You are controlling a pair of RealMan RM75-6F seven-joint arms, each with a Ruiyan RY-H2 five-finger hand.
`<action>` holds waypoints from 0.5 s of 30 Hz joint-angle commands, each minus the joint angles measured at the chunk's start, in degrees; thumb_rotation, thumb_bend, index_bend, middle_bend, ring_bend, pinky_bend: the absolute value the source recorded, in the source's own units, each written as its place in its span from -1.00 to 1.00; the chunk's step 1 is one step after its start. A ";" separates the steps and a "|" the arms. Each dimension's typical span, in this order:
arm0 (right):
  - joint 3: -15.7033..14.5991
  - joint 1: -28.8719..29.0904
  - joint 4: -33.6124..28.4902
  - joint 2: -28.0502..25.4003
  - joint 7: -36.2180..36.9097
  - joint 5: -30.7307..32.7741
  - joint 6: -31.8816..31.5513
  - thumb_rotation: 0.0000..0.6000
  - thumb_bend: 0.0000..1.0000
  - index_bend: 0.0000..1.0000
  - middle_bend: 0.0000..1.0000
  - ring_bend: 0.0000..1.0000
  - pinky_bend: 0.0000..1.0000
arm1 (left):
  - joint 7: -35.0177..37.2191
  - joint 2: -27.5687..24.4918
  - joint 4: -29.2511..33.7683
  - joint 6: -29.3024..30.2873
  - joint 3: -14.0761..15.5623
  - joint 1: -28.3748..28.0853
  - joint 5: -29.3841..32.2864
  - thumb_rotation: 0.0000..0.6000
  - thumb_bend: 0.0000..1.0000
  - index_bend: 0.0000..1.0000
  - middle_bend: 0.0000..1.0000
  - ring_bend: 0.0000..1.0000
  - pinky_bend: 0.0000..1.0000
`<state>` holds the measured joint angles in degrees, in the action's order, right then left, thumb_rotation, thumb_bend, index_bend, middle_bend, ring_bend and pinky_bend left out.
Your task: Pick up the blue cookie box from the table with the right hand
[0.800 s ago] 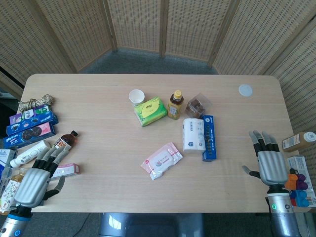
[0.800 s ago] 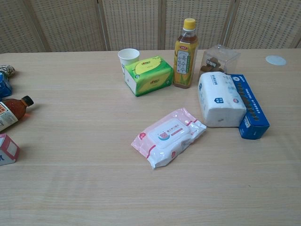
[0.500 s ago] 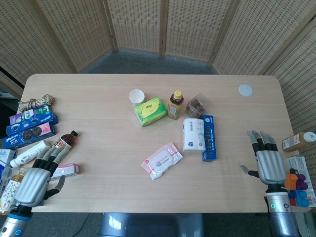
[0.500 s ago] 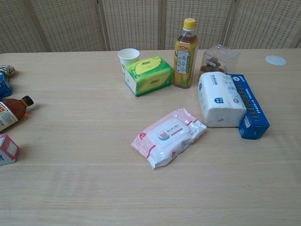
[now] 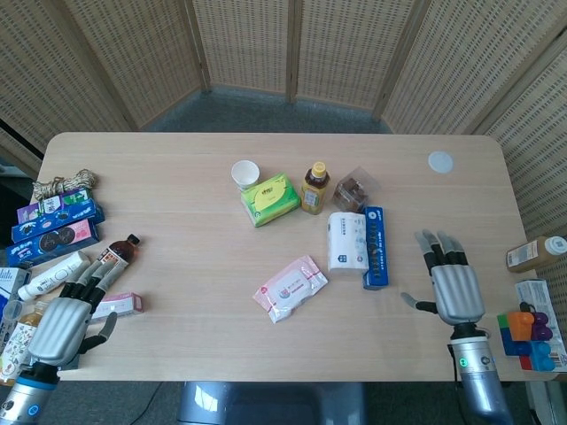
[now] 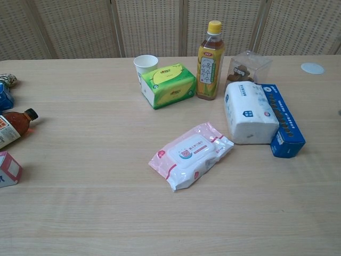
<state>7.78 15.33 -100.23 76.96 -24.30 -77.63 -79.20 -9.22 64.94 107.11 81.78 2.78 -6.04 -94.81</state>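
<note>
While the blue cookie box (image 5: 375,247) lies untouched on the desk (image 5: 177,177), the right robot hand (image 5: 452,285) is held nearby, fingers spread, empty; grasp and lift remain.

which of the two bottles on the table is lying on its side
The dark brown bottle near the left hand lies on its side, black cap pointing away from the edge. The yellow-capped tea bottle in the middle stands upright.

lies flat on the table (image 6: 80,213): blue cookie box (image 6: 283,120), touching a white tissue pack (image 6: 248,113); nearby, pink wipes pack (image 6: 191,154), upright yellow bottle (image 6: 209,54).
</note>
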 commanded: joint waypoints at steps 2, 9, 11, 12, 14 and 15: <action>1.15 2.62 1.48 5.55 -4.23 1.45 1.55 0.36 -0.79 -1.00 -1.00 -1.00 -1.00 | 0.52 0.16 -0.46 -0.22 -0.14 -0.25 0.24 1.00 0.07 -0.79 -0.90 -1.00 -1.00; 2.02 5.27 5.36 12.57 -6.58 4.28 3.79 0.06 -0.83 -1.00 -1.00 -1.00 -1.00 | 1.53 -0.16 -1.24 0.22 -0.11 -0.15 0.43 1.00 0.07 -0.79 -0.91 -1.00 -1.00; 2.28 5.91 6.71 14.26 -6.94 5.50 4.60 -0.01 -0.84 -1.00 -1.00 -1.00 -1.00 | 1.80 -0.19 -1.53 0.26 -0.04 -0.09 0.60 1.00 0.07 -0.79 -0.91 -1.00 -1.00; 2.43 6.20 7.29 14.93 -7.09 6.13 5.02 -0.04 -0.85 -1.00 -1.00 -1.00 -1.00 | 1.86 -0.18 -1.64 0.22 -0.01 -0.08 0.66 1.00 0.07 -0.78 -0.91 -1.00 -1.00; 2.68 6.97 8.83 16.43 -7.47 7.27 6.04 -0.10 -0.86 -1.00 -1.00 -1.00 -1.00 | 1.97 -0.13 -1.84 0.19 0.03 -0.09 0.74 1.00 0.07 -0.78 -0.91 -1.00 -1.00; 2.77 7.27 9.42 17.05 -7.59 7.77 6.44 -0.11 -0.86 -1.00 -1.00 -1.00 -1.00 | 2.04 -0.11 -1.90 0.21 0.04 -0.09 0.72 1.00 0.07 -0.78 -0.91 -1.00 -1.00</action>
<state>10.27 21.97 -91.65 93.15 -31.50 -70.55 -73.50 -7.18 64.83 105.21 81.99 2.81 -6.13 -94.10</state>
